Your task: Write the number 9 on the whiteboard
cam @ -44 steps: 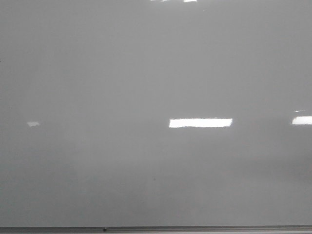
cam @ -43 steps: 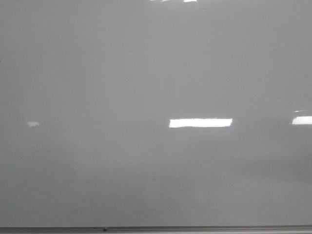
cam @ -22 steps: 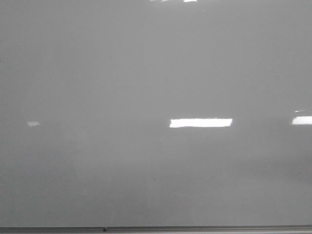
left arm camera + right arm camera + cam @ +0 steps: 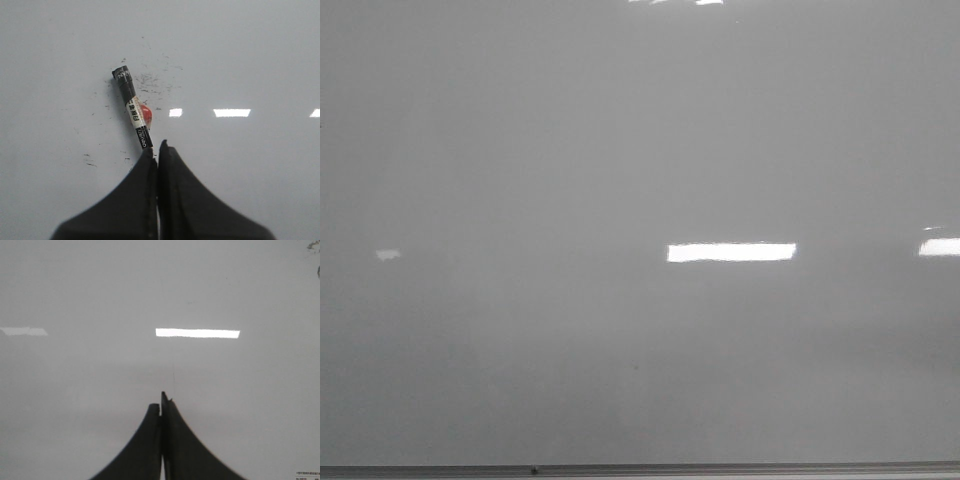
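The whiteboard fills the front view, pale grey and glossy, with its thin metal bottom edge. No number 9 shows on it in any view. Neither gripper shows in the front view. In the left wrist view my left gripper has its jaws pressed together over the whiteboard. A black marker with a white label is stuck to the board beyond the left fingertips. Its rear end is hidden, but my left gripper is not holding it. My right gripper is shut and empty over the bare whiteboard.
Faint black smudges lie on the board near the marker tip, with a small red spot beside the marker. Bright rectangular light reflections show on the board. A dark mark and a small printed label sit at the right wrist view's corners.
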Controlling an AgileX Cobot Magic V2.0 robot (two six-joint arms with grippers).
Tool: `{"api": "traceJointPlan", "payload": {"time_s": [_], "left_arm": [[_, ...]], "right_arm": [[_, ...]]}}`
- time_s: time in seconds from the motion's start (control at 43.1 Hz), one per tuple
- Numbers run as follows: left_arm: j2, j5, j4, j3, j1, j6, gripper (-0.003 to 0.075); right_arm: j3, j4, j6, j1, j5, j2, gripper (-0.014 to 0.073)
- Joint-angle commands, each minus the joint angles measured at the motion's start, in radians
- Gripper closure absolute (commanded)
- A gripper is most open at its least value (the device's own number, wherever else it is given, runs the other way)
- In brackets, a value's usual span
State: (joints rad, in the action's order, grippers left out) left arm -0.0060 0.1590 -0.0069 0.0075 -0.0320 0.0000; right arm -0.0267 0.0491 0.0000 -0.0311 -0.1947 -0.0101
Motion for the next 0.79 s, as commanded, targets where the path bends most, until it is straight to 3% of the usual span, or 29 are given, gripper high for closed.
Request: {"api": "traceJointPlan", "payload": {"time_s": [0.0, 0.325, 0.51, 0.649, 0.765], "left_arm": [[-0.018, -0.089, -0.001, 0.0, 0.002, -0.014, 0.0739], [-0.018, -0.14, 0.007, 0.0, 0.002, -0.014, 0.0739], [-0.018, -0.263, 0.0, -0.03, 0.004, -0.014, 0.0739], [0.004, -0.245, 0.0, -0.146, 0.004, -0.014, 0.0739], [0.088, -0.141, 0.0, -0.269, 0.004, -0.014, 0.0739]], "right_arm": [[0.003, -0.013, 0.0, 0.007, 0.075, -0.017, 0.0614], [0.004, -0.013, 0.0, 0.007, 0.111, -0.017, 0.0614], [0.087, -0.012, 0.0, 0.007, 0.127, -0.017, 0.0614], [0.235, -0.013, 0.0, 0.007, 0.015, 0.005, 0.0614], [0.347, -0.013, 0.0, 0.007, -0.101, 0.087, 0.0614]]}}
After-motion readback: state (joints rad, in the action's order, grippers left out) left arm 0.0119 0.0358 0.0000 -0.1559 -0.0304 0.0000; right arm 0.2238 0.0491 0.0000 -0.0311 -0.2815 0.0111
